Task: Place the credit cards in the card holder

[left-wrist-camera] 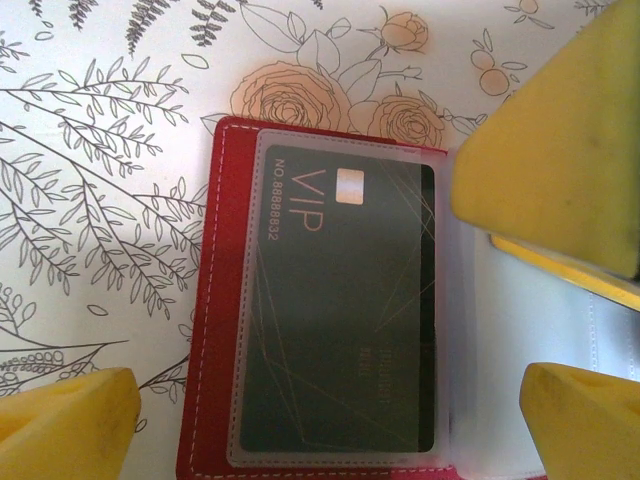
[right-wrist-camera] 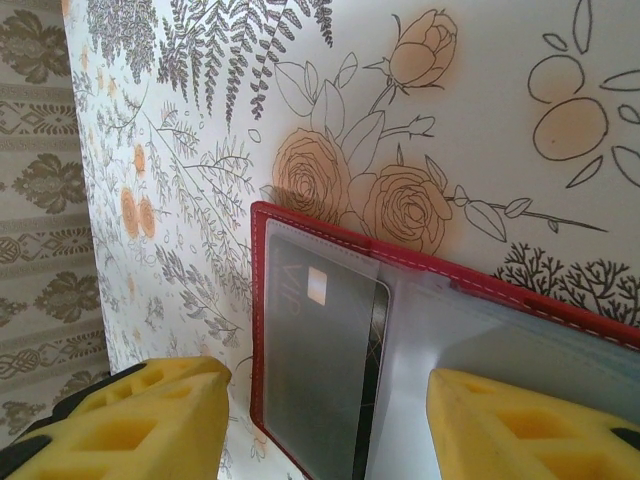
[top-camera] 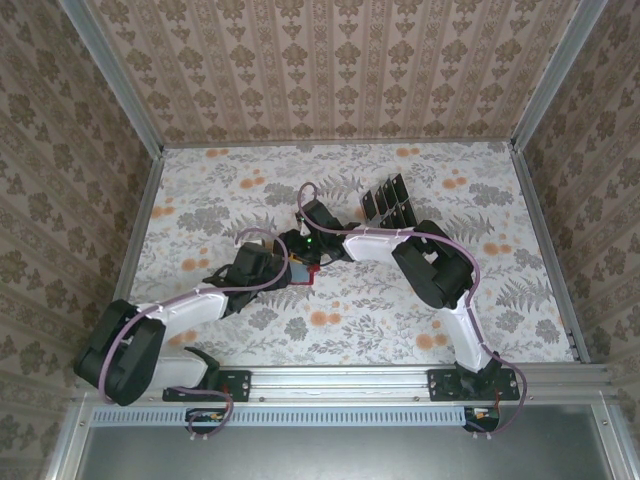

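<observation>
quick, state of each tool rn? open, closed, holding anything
left tool: open, holding nothing, above the card holder
right tool: open, fingers apart over the card holder, nothing gripped between them

1 credit card [left-wrist-camera: 340, 310] in card holder [left-wrist-camera: 205, 330] pocket; card holder on table [left-wrist-camera: 100, 200]; rack [top-camera: 388, 200] behind, right.

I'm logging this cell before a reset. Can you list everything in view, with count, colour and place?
card holder: one, red, lying open at the table's centre.
credit card: one, dark grey, marked VIP, inside the card holder's clear pocket.
rack of upright cards: one, dark, far side of the table; card count unclear.
table: one, white floral cloth.
walls: beige patterned, around the table.
left gripper: yellow fingers wide apart over the card holder.
right gripper: yellow fingers apart over the card holder.
</observation>
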You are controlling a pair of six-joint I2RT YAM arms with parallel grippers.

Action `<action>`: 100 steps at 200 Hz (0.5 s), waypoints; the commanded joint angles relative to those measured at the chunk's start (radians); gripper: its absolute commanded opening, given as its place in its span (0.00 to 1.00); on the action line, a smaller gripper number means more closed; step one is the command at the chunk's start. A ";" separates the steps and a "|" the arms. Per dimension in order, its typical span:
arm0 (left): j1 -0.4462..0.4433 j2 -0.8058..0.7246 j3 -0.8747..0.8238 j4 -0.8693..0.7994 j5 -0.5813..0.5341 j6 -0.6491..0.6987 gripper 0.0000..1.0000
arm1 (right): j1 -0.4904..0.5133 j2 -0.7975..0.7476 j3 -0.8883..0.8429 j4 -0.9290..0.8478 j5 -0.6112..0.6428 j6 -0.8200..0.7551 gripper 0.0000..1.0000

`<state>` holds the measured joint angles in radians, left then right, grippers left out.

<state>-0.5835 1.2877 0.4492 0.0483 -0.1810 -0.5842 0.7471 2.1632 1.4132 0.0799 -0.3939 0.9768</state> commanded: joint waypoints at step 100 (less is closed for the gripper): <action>-0.015 0.095 -0.023 0.010 -0.072 -0.039 1.00 | -0.018 -0.155 -0.083 -0.070 0.092 -0.064 0.57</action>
<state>-0.6018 1.3560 0.4492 0.0761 -0.2317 -0.5949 0.7391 2.0960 1.3735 0.0563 -0.3668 0.9489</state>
